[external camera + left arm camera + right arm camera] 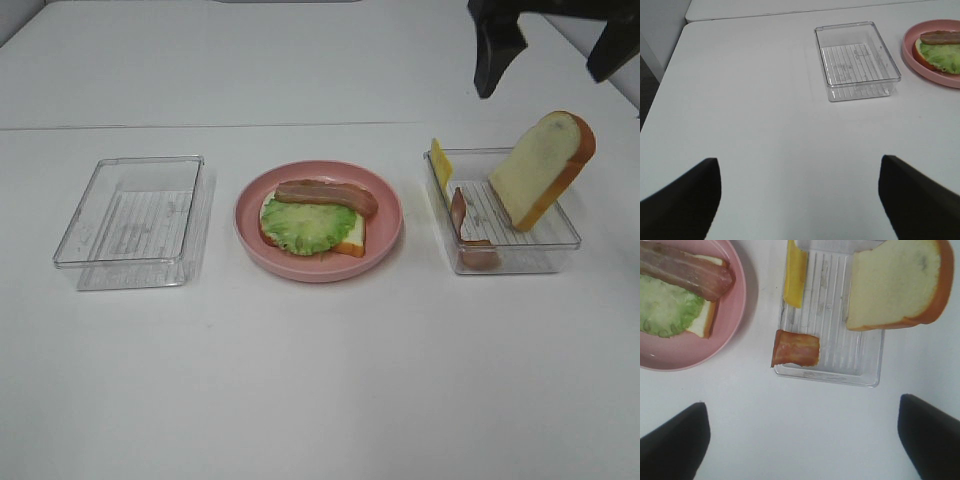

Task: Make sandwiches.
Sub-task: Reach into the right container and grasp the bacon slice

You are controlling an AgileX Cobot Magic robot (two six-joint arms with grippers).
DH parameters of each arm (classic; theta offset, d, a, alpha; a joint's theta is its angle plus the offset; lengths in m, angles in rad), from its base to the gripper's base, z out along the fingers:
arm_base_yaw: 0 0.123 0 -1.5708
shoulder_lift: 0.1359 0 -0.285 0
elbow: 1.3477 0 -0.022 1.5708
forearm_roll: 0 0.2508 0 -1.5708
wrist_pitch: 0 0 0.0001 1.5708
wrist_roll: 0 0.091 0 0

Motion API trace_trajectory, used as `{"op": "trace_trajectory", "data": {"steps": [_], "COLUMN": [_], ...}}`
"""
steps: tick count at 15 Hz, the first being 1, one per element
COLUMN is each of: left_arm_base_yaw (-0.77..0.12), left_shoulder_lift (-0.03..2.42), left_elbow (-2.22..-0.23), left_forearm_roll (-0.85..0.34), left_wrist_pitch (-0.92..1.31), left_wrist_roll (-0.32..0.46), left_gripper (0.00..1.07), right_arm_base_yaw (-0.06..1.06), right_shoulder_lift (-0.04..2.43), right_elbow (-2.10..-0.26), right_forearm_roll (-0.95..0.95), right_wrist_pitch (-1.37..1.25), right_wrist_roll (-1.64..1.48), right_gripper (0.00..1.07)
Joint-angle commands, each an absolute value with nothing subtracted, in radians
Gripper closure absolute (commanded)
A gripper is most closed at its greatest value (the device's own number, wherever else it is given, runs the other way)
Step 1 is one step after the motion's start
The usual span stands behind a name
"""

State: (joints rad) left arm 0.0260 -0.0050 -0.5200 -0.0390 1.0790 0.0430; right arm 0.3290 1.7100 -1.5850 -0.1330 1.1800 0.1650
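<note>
Mid-build: 3-layer sandwich (315, 222) on plate (300, 270); right of plate, tray (560, 245) with cheese (440, 165), bacon (460, 212), bread slice (540, 170) below empty, wide-apart right hand (801, 402); left hand (800, 159) apart too, left of plate; next, probably lower onto cheese.

White table (300, 380), seam (250, 126) across its far part, grey wall (660, 20), dark floor (646, 95), soft even light

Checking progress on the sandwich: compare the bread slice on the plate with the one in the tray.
The plate slice lies flat; the tray slice leans upright. The plate slice carries lettuce and bacon; the tray slice is bare. Both are white with orange-brown crust.
</note>
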Motion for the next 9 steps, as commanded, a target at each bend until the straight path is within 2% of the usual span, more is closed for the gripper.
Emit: {"op": "trace_trajectory", "data": {"steps": [1,9], "left_arm_base_yaw": [0.026,0.026], "left_shoulder_lift": [-0.018,-0.018], "left_elbow": [-0.519,-0.519], "left_forearm_roll": [-0.043,-0.043], "left_wrist_pitch": [1.074,1.074], "left_wrist_roll": [0.041,0.041], "left_gripper": [0.28,0.28], "right_arm_base_yaw": [0.323,0.324], "right_shoulder_lift": [1.78,2.044], "right_elbow": [-1.535,-1.535], "right_forearm_roll": [-0.099,-0.055], "right_wrist_pitch": [1.082,0.986], "right_wrist_roll": [0.168,0.144], "right_gripper": [0.09,0.09]}}
